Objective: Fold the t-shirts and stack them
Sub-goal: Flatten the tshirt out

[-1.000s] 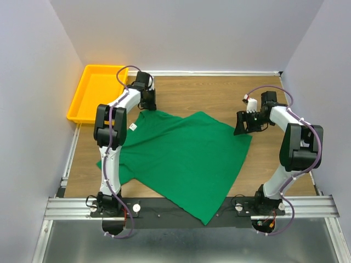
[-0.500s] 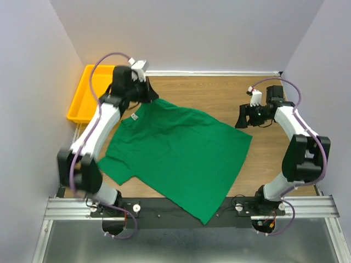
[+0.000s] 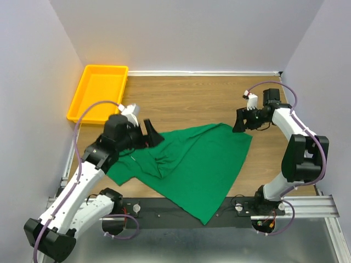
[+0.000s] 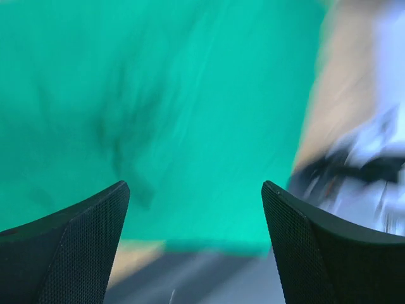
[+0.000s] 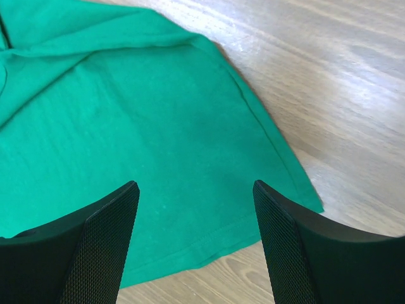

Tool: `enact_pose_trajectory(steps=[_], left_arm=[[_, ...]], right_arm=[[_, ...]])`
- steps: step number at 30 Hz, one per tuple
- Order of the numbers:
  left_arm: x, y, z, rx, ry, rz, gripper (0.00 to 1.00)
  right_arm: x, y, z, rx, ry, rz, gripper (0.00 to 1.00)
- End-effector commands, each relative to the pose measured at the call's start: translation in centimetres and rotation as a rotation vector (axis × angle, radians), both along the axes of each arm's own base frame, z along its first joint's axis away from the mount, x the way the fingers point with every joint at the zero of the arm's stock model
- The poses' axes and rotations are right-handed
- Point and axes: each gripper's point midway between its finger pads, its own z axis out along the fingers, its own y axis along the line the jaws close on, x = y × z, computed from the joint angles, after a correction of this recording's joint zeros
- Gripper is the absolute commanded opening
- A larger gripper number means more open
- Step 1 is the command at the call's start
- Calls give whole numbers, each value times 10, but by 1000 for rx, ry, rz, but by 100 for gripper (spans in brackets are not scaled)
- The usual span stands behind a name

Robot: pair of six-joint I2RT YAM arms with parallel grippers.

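The emerald-green t-shirt (image 3: 200, 161) lies across the wooden table, its left part rumpled and lapped over itself near the collar. My left gripper (image 3: 153, 134) hovers open over that rumpled part, with nothing between its fingers. In the blurred left wrist view the t-shirt (image 4: 190, 95) fills the frame beyond the open left gripper (image 4: 196, 202). My right gripper (image 3: 244, 121) stands open just above the shirt's far right corner. The right wrist view shows the t-shirt's hem and corner (image 5: 139, 126) lying flat under the open right gripper (image 5: 193, 190).
A yellow tray (image 3: 97, 90) sits at the far left corner of the table. Bare wood (image 3: 203, 98) runs behind the shirt and to its right (image 5: 329, 95). Purple walls close in on both sides. The black mounting rail (image 3: 175, 208) lies under the shirt's near tip.
My left arm swung back from the far left corner toward the near side and its gripper opened. The shirt's collar end, spread flat before, now lies bunched toward the middle. The right gripper barely moved.
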Motion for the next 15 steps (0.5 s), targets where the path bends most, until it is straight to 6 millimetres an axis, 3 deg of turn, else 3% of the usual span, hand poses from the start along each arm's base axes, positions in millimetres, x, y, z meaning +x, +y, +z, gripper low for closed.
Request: enact_pose_trajectory(steps=[1, 4, 5, 8, 11, 15], left_arm=[[59, 18, 25, 89, -132, 155, 92], [85, 22, -18, 178, -20, 169, 85], [90, 20, -36, 195, 41, 160, 79], [100, 21, -49, 198, 69, 167, 66], [98, 24, -59, 204, 90, 189, 53], [81, 27, -86, 204, 156, 186, 49]], right_arm=[[-6, 13, -4, 20, 27, 44, 80], [-9, 15, -6, 10, 33, 50, 80], [-10, 16, -4, 11, 29, 49, 80], [-18, 15, -7, 1, 35, 43, 80], [-28, 12, -12, -18, 46, 42, 80], [-38, 12, -22, -16, 78, 39, 80]])
